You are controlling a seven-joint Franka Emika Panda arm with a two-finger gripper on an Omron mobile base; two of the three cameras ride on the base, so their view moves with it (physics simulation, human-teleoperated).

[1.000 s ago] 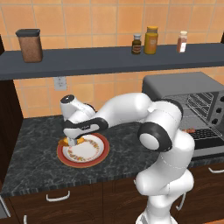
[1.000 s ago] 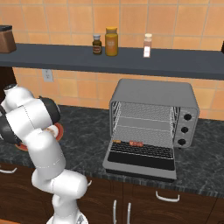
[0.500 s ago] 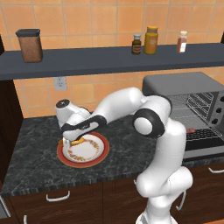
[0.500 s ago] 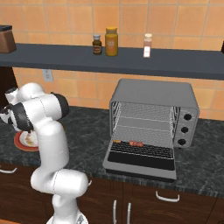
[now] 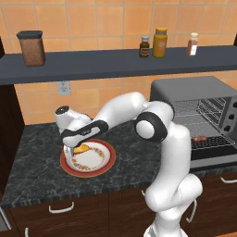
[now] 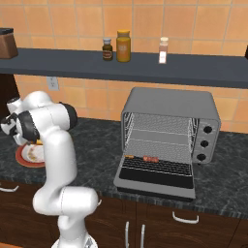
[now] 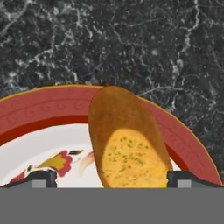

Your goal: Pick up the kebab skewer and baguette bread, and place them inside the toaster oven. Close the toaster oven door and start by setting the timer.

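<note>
Thin dark kebab skewer (image 6: 149,158) w/ meat already in boxy grey toaster oven (image 6: 169,109); hand (image 7: 111,179) fully open (holding nothing) straddling golden-orange baguette bread (image 7: 127,144); door, timer left.

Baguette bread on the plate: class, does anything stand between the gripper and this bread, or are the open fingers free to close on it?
Nothing visible does. In the hand view the baguette bread lies on the plate between the two fingertips, with the gripper open directly over it.
</note>
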